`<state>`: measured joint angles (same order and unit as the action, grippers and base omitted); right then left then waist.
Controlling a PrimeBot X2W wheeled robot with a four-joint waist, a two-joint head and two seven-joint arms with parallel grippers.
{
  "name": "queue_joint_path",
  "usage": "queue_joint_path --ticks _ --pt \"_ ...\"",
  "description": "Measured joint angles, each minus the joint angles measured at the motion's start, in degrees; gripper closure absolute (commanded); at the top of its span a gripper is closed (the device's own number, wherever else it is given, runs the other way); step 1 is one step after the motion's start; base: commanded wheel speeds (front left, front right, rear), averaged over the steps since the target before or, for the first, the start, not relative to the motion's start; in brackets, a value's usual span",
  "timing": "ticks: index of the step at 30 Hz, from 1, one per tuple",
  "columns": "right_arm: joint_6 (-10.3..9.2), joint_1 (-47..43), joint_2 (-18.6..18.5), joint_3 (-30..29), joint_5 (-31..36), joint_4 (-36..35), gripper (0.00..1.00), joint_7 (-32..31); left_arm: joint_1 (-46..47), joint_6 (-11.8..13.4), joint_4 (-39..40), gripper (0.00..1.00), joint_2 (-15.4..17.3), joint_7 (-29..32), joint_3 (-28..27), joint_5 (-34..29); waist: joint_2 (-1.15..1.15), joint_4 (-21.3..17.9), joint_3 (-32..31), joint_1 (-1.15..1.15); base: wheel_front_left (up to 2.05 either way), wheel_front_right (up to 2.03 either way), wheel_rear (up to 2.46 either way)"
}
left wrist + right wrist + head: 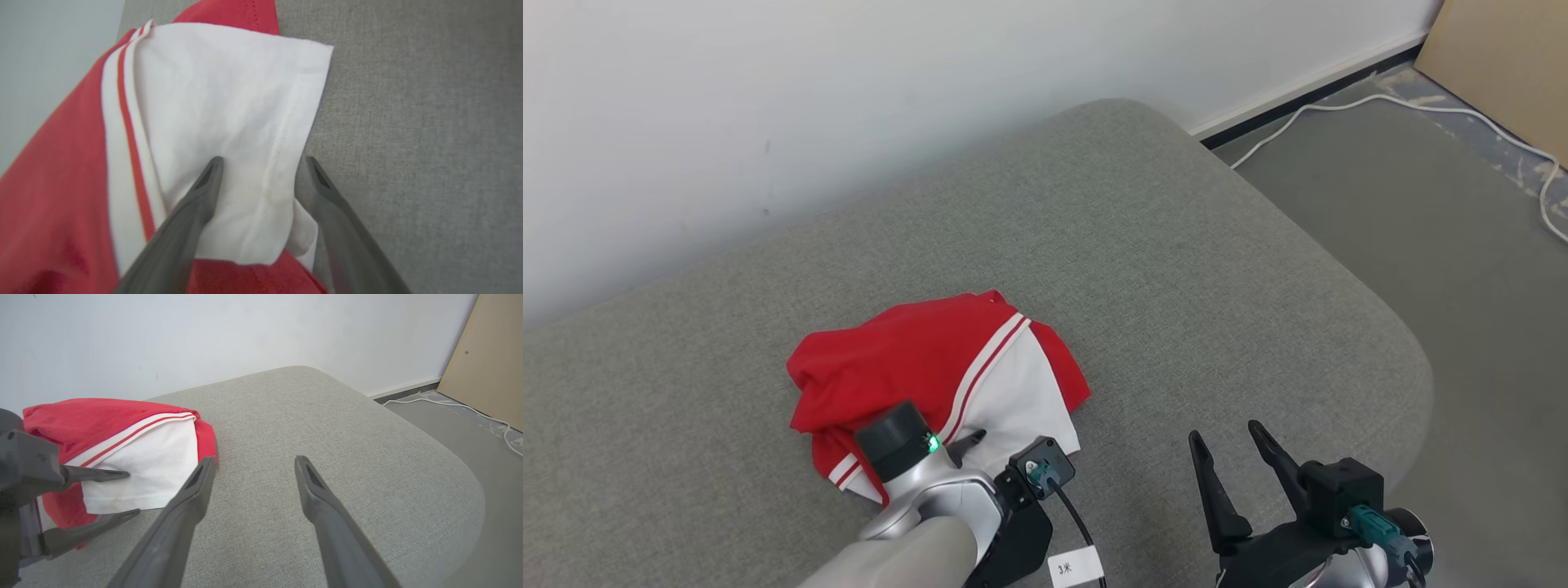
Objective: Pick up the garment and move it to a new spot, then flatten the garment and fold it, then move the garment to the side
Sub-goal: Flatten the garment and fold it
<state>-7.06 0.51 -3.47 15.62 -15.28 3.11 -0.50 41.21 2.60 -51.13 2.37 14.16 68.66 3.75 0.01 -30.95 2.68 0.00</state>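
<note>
The garment (915,359) is a red piece with a white panel and red-and-white stripes, lying bunched on the grey cushion (1160,269). My left gripper (263,161) stands open at the garment's near edge. Its two fingers straddle the white panel (229,106): one finger (196,200) lies over the cloth, the other sits just off the hem over the cushion. From the right wrist view, the left gripper (128,494) has one finger above and one below the white flap (151,465). My right gripper (1223,433) is open over bare cushion to the garment's right, holding nothing.
A white wall (849,98) rises right behind the cushion. Its rounded right edge (1413,351) drops to grey floor, where a white cable (1494,122) runs. A tan board (1503,65) leans at the far right.
</note>
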Motion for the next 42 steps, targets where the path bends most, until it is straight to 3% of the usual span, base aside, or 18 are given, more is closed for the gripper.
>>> queue_joint_path --ticks 11,12,13,14,23,35,42 --pt "-0.01 -0.05 0.11 -0.58 -0.53 -0.63 0.00 0.51 1.68 0.43 -2.89 0.00 1.52 2.24 -0.24 -0.35 0.00 -0.41 1.93 0.00 0.00 0.00 0.00" --pt "-0.01 -0.03 0.11 -0.60 -0.53 -0.56 0.00 0.51 1.74 0.43 -3.01 0.15 1.49 2.22 -0.45 -0.30 0.00 -0.42 2.02 0.00 0.00 0.00 0.00" --pt "-0.01 -0.02 0.12 -0.62 -0.53 -0.46 0.00 0.51 1.91 0.42 -3.10 0.50 1.47 2.18 -0.47 -0.29 0.00 -0.41 2.07 0.00 0.00 0.00 0.00" --pt "-0.01 -0.01 0.13 -0.59 -0.53 -0.33 0.00 0.51 2.16 0.42 -3.25 1.00 1.43 2.13 -0.67 -0.26 0.00 -0.40 2.10 0.00 0.00 0.00 0.00" --pt "-0.01 1.27 0.22 -0.08 -0.63 0.96 0.00 0.51 4.02 0.86 -3.53 1.00 1.27 -2.48 -6.94 4.97 0.00 -0.02 1.10 0.00 0.00 0.00 0.00" --pt "-0.01 0.78 0.14 0.04 -0.77 2.22 0.00 0.49 10.44 2.49 10.45 1.00 -0.78 -18.84 -29.99 26.94 0.00 1.80 -2.01 0.00 0.00 0.00 0.00" --pt "-0.02 -1.19 -0.43 -0.55 -0.79 1.72 0.00 0.48 2.08 3.53 5.44 1.00 -0.74 -18.08 -32.23 31.17 0.00 4.59 -2.97 0.00 0.00 0.00 0.00"
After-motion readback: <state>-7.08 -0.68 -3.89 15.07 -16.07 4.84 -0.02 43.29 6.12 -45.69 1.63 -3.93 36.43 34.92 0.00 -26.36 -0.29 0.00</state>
